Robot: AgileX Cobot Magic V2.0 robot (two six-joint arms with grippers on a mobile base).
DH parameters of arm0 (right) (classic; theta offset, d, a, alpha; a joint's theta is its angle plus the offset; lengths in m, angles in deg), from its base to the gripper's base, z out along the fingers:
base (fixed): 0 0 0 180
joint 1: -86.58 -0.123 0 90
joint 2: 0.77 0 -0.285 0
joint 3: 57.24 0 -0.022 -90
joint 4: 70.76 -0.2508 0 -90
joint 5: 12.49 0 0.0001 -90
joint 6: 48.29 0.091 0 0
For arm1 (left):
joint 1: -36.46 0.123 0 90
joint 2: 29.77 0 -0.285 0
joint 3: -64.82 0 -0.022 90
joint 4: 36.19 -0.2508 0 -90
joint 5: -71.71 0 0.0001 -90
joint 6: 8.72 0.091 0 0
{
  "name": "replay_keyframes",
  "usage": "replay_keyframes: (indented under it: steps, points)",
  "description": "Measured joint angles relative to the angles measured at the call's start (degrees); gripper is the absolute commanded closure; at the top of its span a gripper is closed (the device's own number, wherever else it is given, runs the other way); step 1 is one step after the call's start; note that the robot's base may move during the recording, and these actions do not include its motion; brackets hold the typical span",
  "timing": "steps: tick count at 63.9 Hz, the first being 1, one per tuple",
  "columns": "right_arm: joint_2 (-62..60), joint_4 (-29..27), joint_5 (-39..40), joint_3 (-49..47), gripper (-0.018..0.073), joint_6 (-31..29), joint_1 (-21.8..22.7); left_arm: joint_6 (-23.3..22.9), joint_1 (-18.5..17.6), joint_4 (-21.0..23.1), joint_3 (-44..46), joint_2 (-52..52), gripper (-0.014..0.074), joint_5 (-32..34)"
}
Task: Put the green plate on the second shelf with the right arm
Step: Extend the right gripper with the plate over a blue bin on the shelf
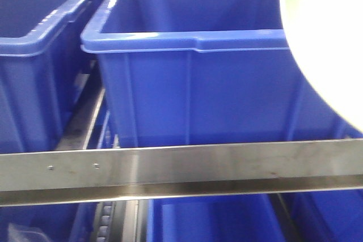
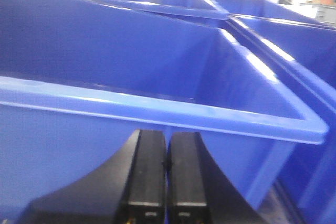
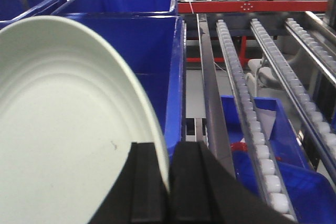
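Note:
The green plate (image 3: 63,129) is pale mint and fills the left of the right wrist view, held on edge. My right gripper (image 3: 167,167) is shut on the plate's rim, one black finger on each face. In the front view the plate (image 1: 329,43) shows as a large pale disc at the upper right, in front of a blue bin (image 1: 193,77). My left gripper (image 2: 167,150) is shut and empty, its black fingers pressed together just before the near wall of a blue bin (image 2: 157,114). Neither gripper shows in the front view.
Several open blue bins (image 1: 34,60) stand side by side on the shelf. A steel shelf rail (image 1: 181,165) crosses the front view low down, with more bins beneath. Roller tracks (image 3: 247,108) and a red frame bar (image 3: 252,6) lie to the right of the plate.

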Motion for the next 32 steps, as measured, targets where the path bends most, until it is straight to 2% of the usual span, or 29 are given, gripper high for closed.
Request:
replay_keyframes:
  steps: [32]
  points:
    - [0.0,0.4,0.0,0.0,0.0503,0.0,0.0,0.0,0.0,0.0,0.0,0.0,0.0466,0.0]
